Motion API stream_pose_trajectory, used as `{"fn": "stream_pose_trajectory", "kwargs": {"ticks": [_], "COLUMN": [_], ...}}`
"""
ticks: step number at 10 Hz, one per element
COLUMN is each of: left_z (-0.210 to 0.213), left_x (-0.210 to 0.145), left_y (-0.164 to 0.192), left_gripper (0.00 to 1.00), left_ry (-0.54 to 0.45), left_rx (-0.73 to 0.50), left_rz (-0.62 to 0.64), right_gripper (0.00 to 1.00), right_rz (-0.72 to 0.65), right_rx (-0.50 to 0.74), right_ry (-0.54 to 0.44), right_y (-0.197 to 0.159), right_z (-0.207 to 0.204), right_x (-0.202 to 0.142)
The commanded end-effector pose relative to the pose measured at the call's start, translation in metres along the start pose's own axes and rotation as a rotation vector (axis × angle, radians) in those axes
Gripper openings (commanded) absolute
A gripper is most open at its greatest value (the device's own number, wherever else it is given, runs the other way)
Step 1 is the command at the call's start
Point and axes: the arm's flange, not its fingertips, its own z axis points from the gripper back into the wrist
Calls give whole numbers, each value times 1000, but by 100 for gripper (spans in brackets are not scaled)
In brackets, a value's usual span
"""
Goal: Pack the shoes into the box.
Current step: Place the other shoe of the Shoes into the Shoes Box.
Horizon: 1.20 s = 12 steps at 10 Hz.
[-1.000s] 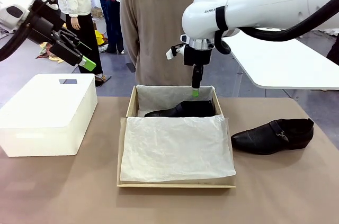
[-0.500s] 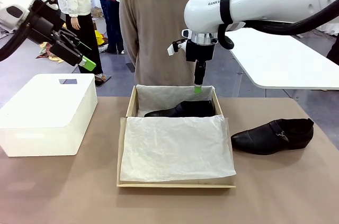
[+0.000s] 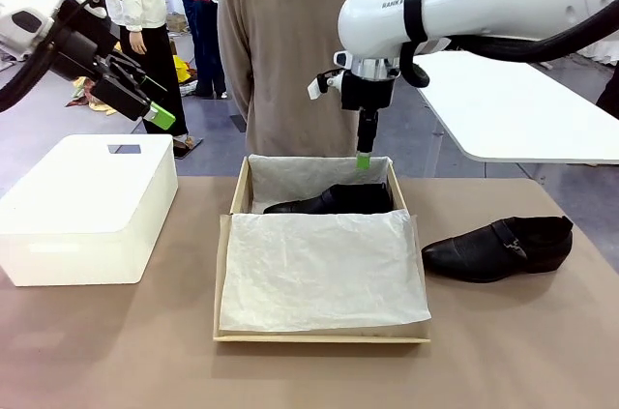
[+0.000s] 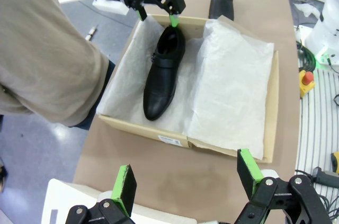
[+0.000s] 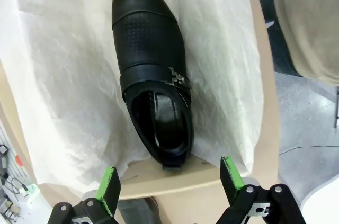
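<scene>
Since one shoe (image 3: 334, 201) lies at the 12 o'clock end of the box (image 3: 319, 336), the right tool (image 3: 363, 160) hangs above it, open and empty. The other shoe (image 3: 498, 248) waits on the surface (image 3: 97, 351) at the box's 3 o'clock; the left tool (image 4: 185, 170) is open and empty too.

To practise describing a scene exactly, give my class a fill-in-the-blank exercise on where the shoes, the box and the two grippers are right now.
The box holds ____ of the two shoes.
The other shoe lies on the table, on the robot's ____ side of the box.
The right gripper hangs above the packed shoe with its jaws ____.
The left gripper grips ____.
Missing words: one; right; open; nothing.
</scene>
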Motion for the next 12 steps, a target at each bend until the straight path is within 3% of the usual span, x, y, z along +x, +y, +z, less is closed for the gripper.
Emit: {"fn": "stream_pose_trajectory", "kwargs": {"ticks": [1, 5, 10, 12], "left_z": [1, 1, 1, 1], "left_x": [-1, -1, -1, -1], "left_y": [1, 1, 1, 1], "left_gripper": [100, 100, 100, 100], "left_ry": [-15, -15, -15, -15], "left_rx": [-9, -9, -9, -9], "left_rz": [-12, -12, -12, -12], "right_gripper": [100, 100, 100, 100], "right_rz": [32, 87, 96, 96], "right_rx": [-45, -138, -129, -129], "right_ry": [-2, -21, -58, -56], "right_y": [14, 12, -3, -3], "right_z": [22, 39, 29, 29], "right_x": [-38, -114, -217, -217]}}
